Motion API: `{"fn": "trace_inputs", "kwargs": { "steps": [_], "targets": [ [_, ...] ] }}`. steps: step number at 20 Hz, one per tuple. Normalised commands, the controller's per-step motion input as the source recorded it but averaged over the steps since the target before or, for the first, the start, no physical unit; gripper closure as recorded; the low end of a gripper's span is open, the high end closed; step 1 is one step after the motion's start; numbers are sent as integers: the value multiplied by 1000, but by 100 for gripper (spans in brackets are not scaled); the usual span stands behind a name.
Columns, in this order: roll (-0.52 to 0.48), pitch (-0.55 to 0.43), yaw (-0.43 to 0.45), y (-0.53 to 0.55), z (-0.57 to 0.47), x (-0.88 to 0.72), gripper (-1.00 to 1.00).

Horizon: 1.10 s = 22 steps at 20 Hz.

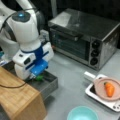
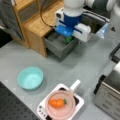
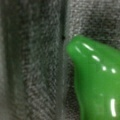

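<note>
Fingers [image 2: 68, 37] of our gripper hang low in the grey bin [image 2: 58, 46], the green thing [image 2: 69, 39] directly at them, though we cannot tell whether they grip it.

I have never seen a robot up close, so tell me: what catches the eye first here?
The white and blue hand reaches down into a grey open drawer, right at a shiny green thing. On the table, an orange carrot lies in a pink pan, a turquoise bowl sits nearby, and a toaster oven stands behind.

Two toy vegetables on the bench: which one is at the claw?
The green vegetable in the grey drawer, right beneath the claw. The orange carrot lies apart in the pink pan.
</note>
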Motion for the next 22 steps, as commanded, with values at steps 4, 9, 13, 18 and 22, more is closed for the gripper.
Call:
{"fn": "trace_inputs", "kwargs": {
  "steps": [4,9,13,18,22],
  "targets": [
    [-94,135,103,-49,210,206,-100],
    [-82,183,77,10,275,177,-100],
    [-24,202,73,57,360,190,-100],
    [4,179,56,152,340,283,-100],
    [19,196,-60,331,309,549,-100]
  ]
}}
